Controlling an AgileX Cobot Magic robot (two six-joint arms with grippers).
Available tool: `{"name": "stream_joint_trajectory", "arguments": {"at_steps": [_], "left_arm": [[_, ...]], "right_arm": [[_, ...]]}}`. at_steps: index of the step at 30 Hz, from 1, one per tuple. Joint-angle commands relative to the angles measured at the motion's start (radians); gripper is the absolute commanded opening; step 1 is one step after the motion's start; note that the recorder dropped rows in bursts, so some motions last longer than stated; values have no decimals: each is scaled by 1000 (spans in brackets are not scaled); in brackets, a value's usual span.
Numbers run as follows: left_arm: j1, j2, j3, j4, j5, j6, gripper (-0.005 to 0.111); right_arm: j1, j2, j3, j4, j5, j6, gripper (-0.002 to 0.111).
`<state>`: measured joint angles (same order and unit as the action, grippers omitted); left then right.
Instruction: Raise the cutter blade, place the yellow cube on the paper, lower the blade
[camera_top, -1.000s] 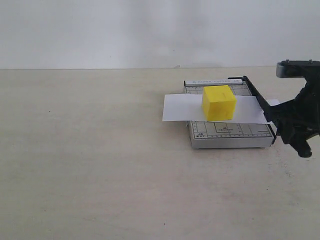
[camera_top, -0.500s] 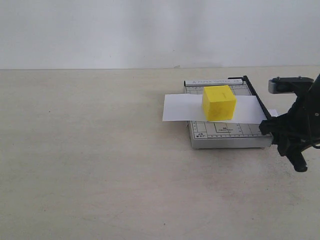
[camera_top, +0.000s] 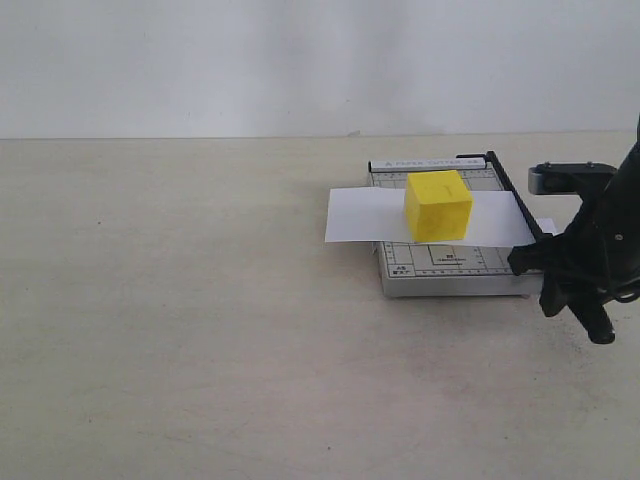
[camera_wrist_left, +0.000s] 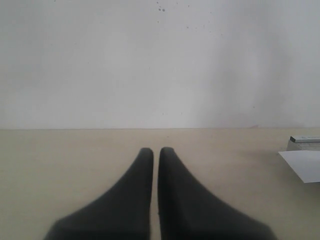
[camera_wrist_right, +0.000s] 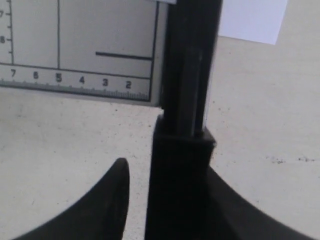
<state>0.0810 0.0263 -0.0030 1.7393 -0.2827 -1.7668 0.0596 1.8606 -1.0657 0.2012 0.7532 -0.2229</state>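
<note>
The yellow cube (camera_top: 437, 205) sits on the white paper (camera_top: 365, 214), which lies across the grey gridded cutter base (camera_top: 450, 265). The thin black cutter blade (camera_top: 510, 195) lies low along the base's right edge. Its thick handle (camera_wrist_right: 180, 170) stands between the fingers of my right gripper (camera_top: 540, 265) at the base's front right corner. In the right wrist view one finger (camera_wrist_right: 117, 185) stands apart from the handle and the other (camera_wrist_right: 225, 200) rests against it. My left gripper (camera_wrist_left: 156, 150) is shut on nothing, far to the left of the paper (camera_wrist_left: 305, 165).
The cutter stands right of centre on a pale beige table (camera_top: 200, 330), with a white wall (camera_top: 300, 60) behind. The paper's right end (camera_wrist_right: 252, 20) sticks out past the blade. My left arm is out of the exterior view.
My right gripper has come down and slightly left around the blade handle. Cube and paper have not moved.
</note>
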Motion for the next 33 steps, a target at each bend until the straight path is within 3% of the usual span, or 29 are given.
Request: {"name": "stream_joint_trajectory", "arguments": {"at_steps": [1, 8, 13, 16, 18, 19, 20, 21, 25, 29, 33], "left_arm": [[-7, 2, 3, 5, -6, -14, 4], [-7, 2, 3, 5, -6, -14, 4], [-7, 2, 3, 5, -6, -14, 4], [-7, 2, 3, 5, -6, -14, 4], [-7, 2, 3, 5, -6, -14, 4], [-7, 2, 3, 5, -6, -14, 4], [-7, 2, 3, 5, -6, -14, 4], [-7, 2, 3, 5, -6, -14, 4], [-7, 2, 3, 5, -6, -14, 4], [-7, 2, 3, 5, -6, -14, 4], [-7, 2, 3, 5, -6, -14, 4]], "right_arm": [[32, -11, 7, 94, -1, 19, 37], [32, -155, 7, -89, 79, 111, 37], [32, -335, 7, -73, 212, 119, 37], [32, -474, 12, -28, 197, 153, 37], [42, -700, 113, 66, -49, 162, 33], [87, -897, 255, 80, -302, 151, 21], [117, -979, 321, 80, -399, 137, 14], [173, -1163, 484, 78, -609, 104, 0], [205, -1419, 825, 74, -1020, -101, 0], [205, -1394, 927, 146, -970, -148, 0], [205, -1400, 981, 241, -657, -154, 0]]}}
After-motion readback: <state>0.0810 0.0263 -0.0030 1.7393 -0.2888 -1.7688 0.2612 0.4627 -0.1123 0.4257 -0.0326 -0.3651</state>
